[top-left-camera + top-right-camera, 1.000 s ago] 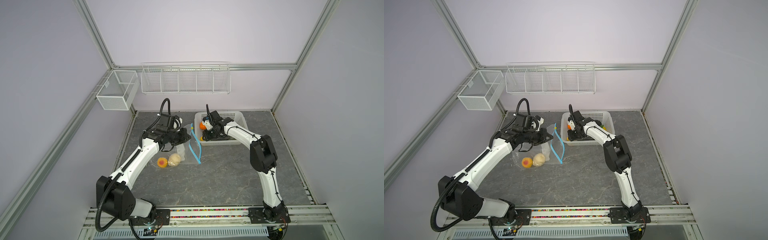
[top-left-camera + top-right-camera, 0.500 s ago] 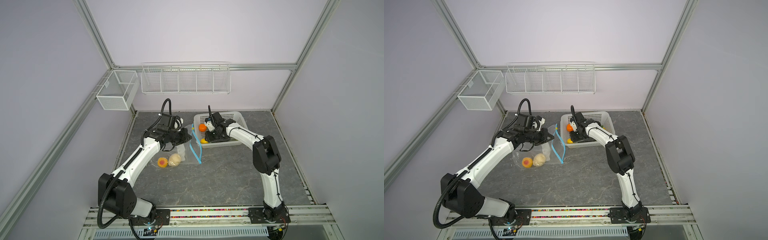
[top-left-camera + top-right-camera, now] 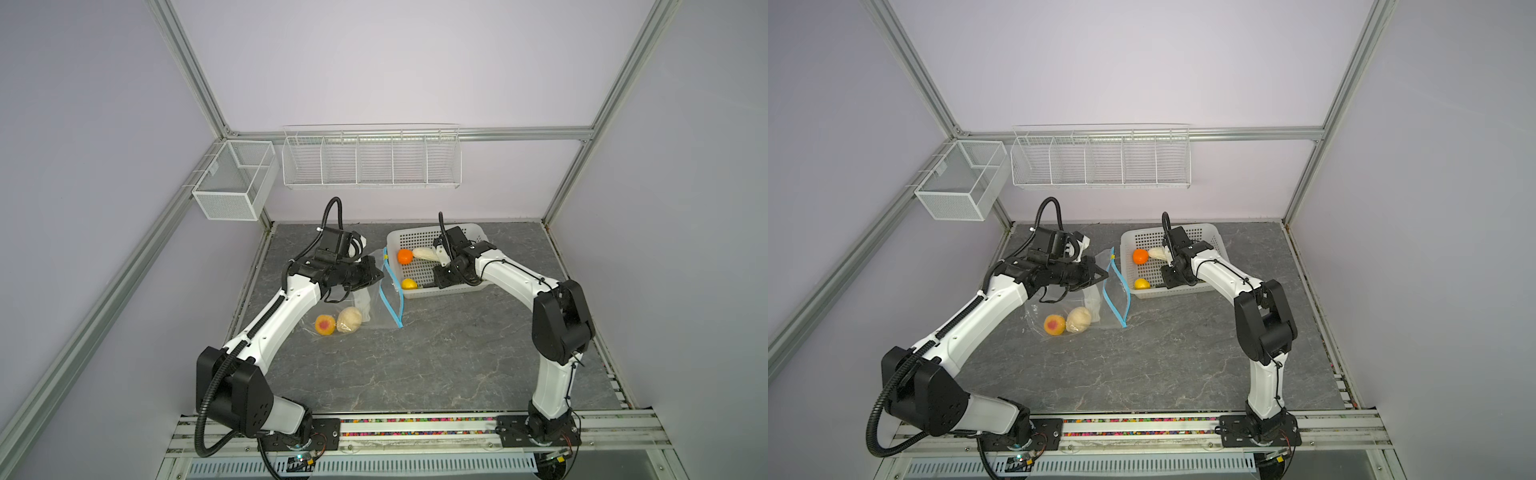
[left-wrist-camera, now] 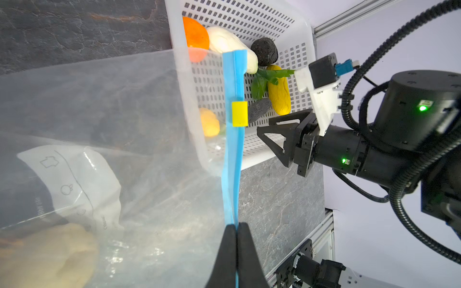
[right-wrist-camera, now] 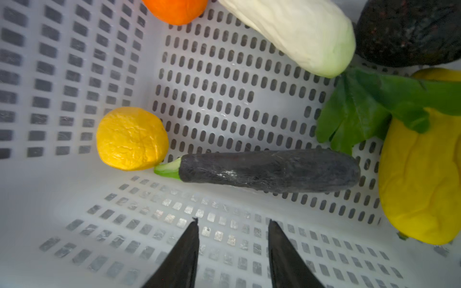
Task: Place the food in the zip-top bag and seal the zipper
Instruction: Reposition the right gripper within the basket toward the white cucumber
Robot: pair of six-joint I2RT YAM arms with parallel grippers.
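**A:** Right, L claw first?
**B:** L gripper [image 4: 236, 225] pinched tight on the zipper [image 4: 233, 162]. Blue strip runs out from betw. the tips. Yellow slider tab [image 4: 239, 114] sits further along the strip, apart from the tips.
**A:** Bag posn?
**B:** Zip-top bag [image 3: 376, 318] is left of centre in both top views, on the grey table [image 3: 415, 353]. Mouth edge is lifted, just beside the white basket [image 3: 432, 230]. Two pcs inside at the lower-left end: orange ball w/ red blotch [image 3: 325, 324] and cream round pc [image 3: 349, 319], touching.
**A:** R claw?
**B:** R gripper [image 5: 233, 220] is down inside the basket, upper centre-right in both top views. Jaws apart, nothing betw. them. Tips near the dark long veg [image 5: 269, 172], not touching it.
**A:** Rest of the food?
**B:** All in the basket. Yellow ball [image 5: 132, 138] sits at the dark veg's green stem end. Also orange [image 5: 174, 10], white long pc [image 5: 294, 32], dark round pc [image 5: 409, 32], green leaf [image 5: 356, 117] and yellow corn-like pc [image 5: 419, 179]. Leaf lies partly over the corn pc.
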